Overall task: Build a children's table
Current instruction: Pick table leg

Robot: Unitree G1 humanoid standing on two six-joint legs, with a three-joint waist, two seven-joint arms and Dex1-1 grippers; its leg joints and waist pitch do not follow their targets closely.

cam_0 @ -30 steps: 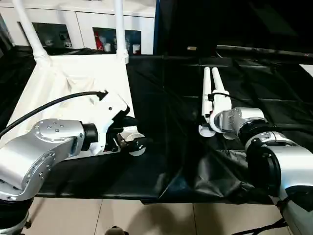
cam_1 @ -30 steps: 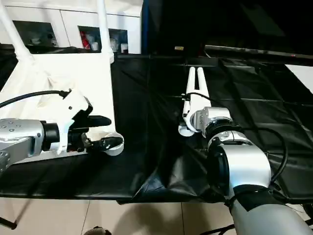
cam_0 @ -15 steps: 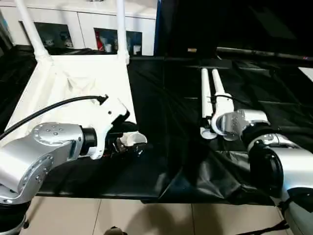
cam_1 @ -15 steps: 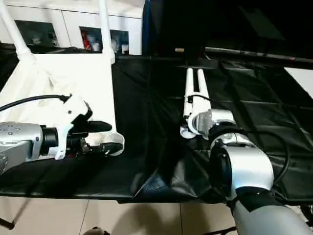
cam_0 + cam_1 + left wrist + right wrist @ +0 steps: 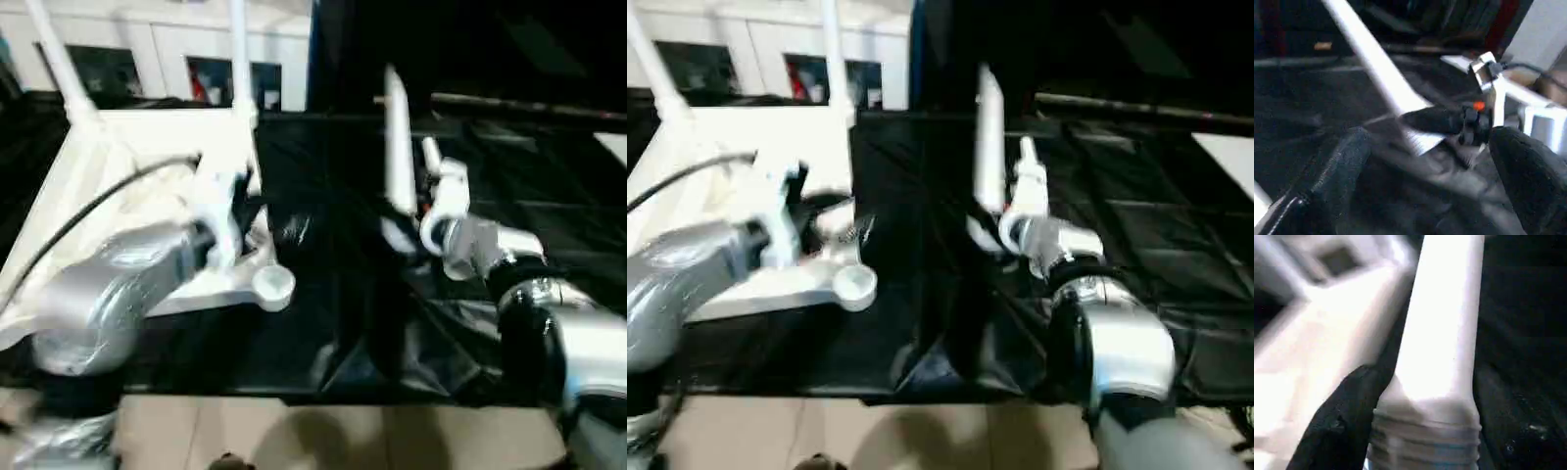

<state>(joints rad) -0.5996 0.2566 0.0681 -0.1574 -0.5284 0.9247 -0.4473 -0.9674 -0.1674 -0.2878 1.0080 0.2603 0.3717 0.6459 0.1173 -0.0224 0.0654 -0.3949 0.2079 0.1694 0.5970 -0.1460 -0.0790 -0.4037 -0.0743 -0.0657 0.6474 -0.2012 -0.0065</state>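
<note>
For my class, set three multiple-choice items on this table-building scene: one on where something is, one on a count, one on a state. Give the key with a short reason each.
1. Where is the empty round socket nearest the robot?
A. on the near right corner of the tabletop
B. on the floor
C. on the cabinet

2. How many legs already stand in the tabletop?
A. none
B. two
C. four

3. The leg at the right gripper is
A. lying flat on the black cloth
B. lifted and tilted up
C. fitted in a socket

Key: 1 A, the socket sits at the corner of the tabletop. 2 B, two legs rise at the far corners. 3 B, the right gripper holds the leg raised off the cloth.
</note>
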